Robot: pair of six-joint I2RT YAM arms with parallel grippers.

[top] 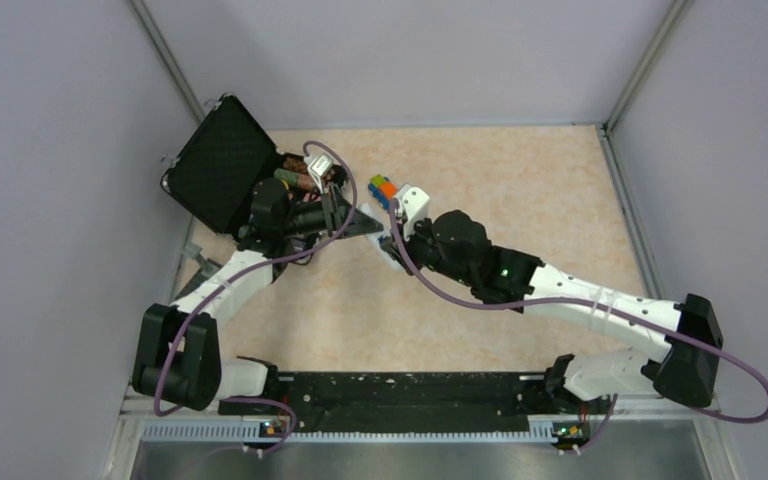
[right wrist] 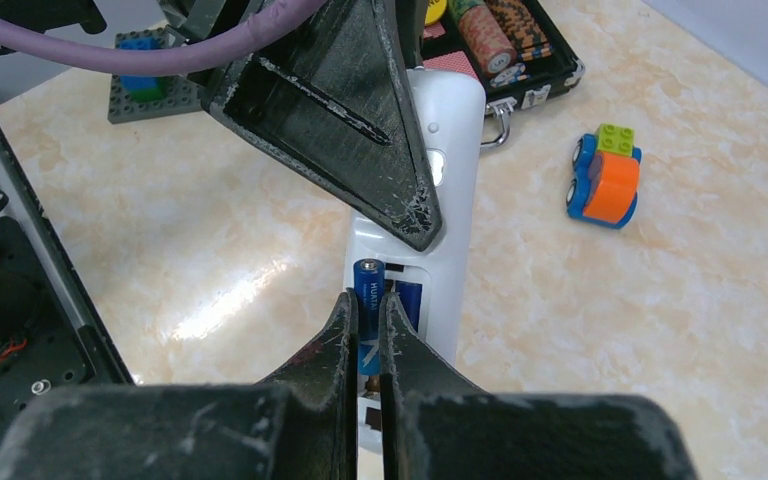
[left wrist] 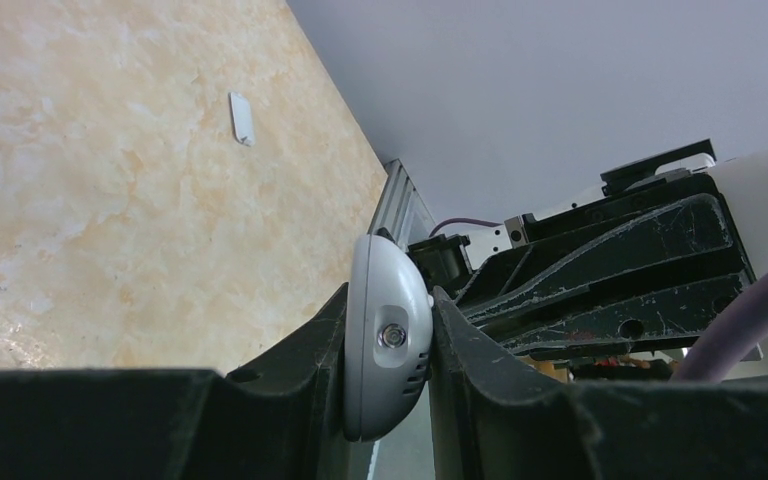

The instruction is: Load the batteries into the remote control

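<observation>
While the left gripper point(left wrist: 388, 298) clamps the slim white plastic remote control point(left wrist: 390, 345) between its two black fingers point(left wrist: 290, 400), jaws at a narrow spread filled by the handset's body, the right gripper point(right wrist: 367, 305) is pinched almost fully together on a slim blue cylindrical battery point(right wrist: 368, 278). This battery stands between the right fingertips with its far end at the upper edge of the remote's open compartment; whether it is seated cannot be told. A second battery point(right wrist: 409, 300), darker blue, lies in that compartment just right of the right fingertips. One left finger point(right wrist: 340, 110) crosses the handset beyond the right gripper. Both grippers meet above the beige marbled tabletop point(right wrist: 660, 350). Straight beyond the right gripper sits an orange, blue and green brick toy car point(right wrist: 605, 185); beyond and left of that gripper, an open black case point(right wrist: 545, 75) holds striped chip stacks point(right wrist: 488, 38). Right of the left gripper, a small flat white piece point(left wrist: 242, 118) lies on the tabletop.
</observation>
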